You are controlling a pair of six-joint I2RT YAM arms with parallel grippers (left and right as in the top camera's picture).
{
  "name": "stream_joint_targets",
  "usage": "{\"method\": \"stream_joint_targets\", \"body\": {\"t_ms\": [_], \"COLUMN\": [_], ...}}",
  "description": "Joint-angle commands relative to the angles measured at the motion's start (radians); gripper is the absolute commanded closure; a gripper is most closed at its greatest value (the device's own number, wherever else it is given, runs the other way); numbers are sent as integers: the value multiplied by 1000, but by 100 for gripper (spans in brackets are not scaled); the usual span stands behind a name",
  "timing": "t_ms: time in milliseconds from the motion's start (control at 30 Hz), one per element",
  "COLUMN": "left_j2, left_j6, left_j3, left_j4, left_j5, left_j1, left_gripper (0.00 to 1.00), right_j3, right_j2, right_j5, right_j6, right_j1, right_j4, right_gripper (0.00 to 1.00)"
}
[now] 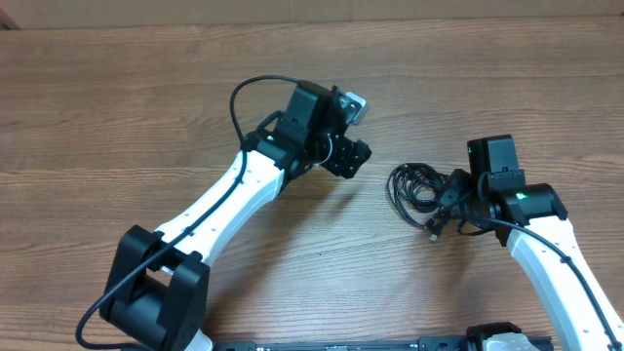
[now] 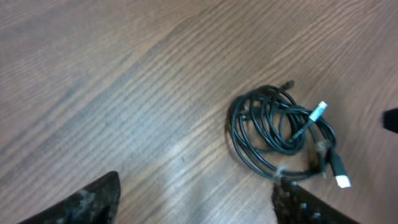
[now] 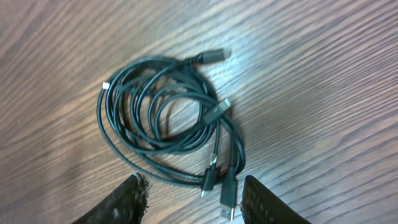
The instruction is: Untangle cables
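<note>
The brown wood-grain table [image 1: 117,97] carries everything. It is bare across the upper and left parts of the overhead view, with its far edge along the top of the frame, so there is wide room to draw cords out that way. The white-and-black left arm [image 1: 219,205] reaches in from the lower left and the matching right arm [image 1: 556,253] from the lower right.

The thin black cables [image 1: 417,187] lie in one loose, overlapping coil right of centre, flat on the table. I judge the task to be at an early step: nothing is separated yet.

The left end effector [image 2: 199,208] hangs to the left of the coil, fingers spread wide and empty. The right end effector [image 3: 196,200] hovers at the coil's near edge, fingers also apart, pinching nothing.

Two black plug ends [image 3: 227,196] lie between the right fingers, and a silver-tipped plug [image 2: 318,111] crosses the loops. The next move probably calls for closing on one free plug and pulling it away while the other side pins the coil.
</note>
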Motion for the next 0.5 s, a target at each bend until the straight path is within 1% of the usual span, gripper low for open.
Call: {"method": "stream_joint_targets", "body": {"t_ms": [0,233,367,467], "left_j2": [-3,78,146,188], "left_j6": [88,94,85,85], "left_j3": [18,19,55,75], "left_j4": [30,93,91,126], "left_j5": [-73,-72,-73,-72], "left_j1": [-41,-90,-117,-144], "left_gripper": [18,14,13,13], "right_j3": [25,114,165,176], "right_j2": [-20,-44,-49,-49], "right_j5": [118,118,118,118], "right_j6": [112,108,103,103], "right_j1": [-11,-87,-143,-170], "right_j4": [-36,-134,-204,-239], "right_gripper": [48,39,34,33]}}
